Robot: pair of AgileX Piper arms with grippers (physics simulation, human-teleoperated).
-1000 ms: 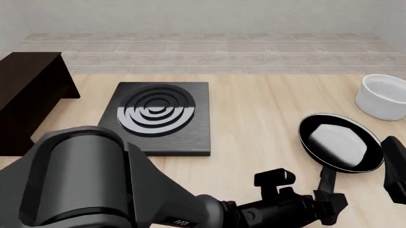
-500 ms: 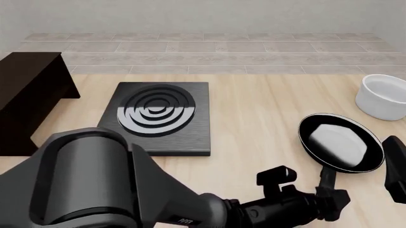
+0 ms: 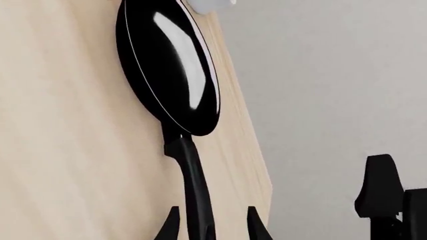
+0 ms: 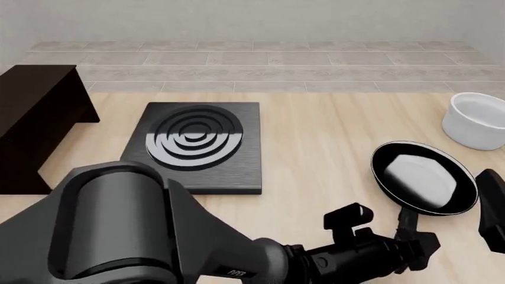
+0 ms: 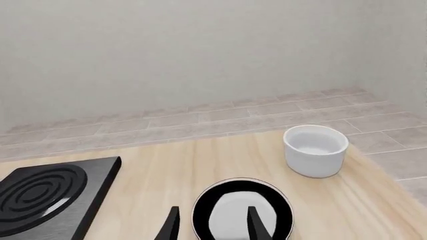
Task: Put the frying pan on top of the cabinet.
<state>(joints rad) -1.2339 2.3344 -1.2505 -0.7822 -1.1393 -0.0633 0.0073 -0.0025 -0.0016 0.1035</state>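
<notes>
The left gripper (image 4: 410, 239) has edged further right, its open fingers straddling the glossy black round frying pan's (image 4: 424, 176) long handle without gripping it.

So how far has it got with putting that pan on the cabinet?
Early days. Nothing is moved yet: the pan lies on the table at the right, far from the cabinet at the left. In hand: the left gripper has reached across, its open fingers on either side of the pan's handle but not closed. The right gripper hovers open beside the pan. Left to do: grasp, lift, carry over, set down.
</notes>
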